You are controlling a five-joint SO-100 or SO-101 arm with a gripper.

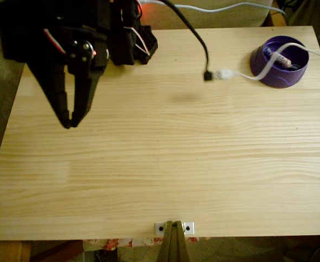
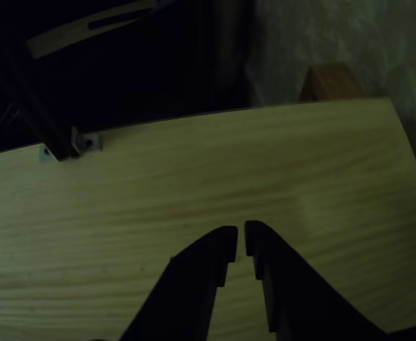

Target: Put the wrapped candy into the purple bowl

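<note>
Here my hand [image 1: 70, 124] hangs over the far left part of the pale wooden worktop [image 1: 165, 174] in the fixed view, its two dark fingers pointing toward the near edge with their tips almost together and nothing between them. In the other view the same hand [image 2: 241, 240] comes up from the bottom edge, and the fingertips [image 2: 224, 241] leave just a thin slit of bare wood between them, so I count it as closed and empty. The purple bowl [image 1: 258, 66] sits at the far right of the worktop in the fixed view, well apart from my hand. The wrapped candy [image 1: 283, 59] lies inside it, pinkish and small. A white cable [image 1: 256, 75] runs over the bowl's rim and down to a white plug [image 1: 223, 73], which meets a black plug [image 1: 208, 76] on a black cable [image 1: 195, 35] near the middle far side. I can read no brand, label or writing anywhere.
</note>
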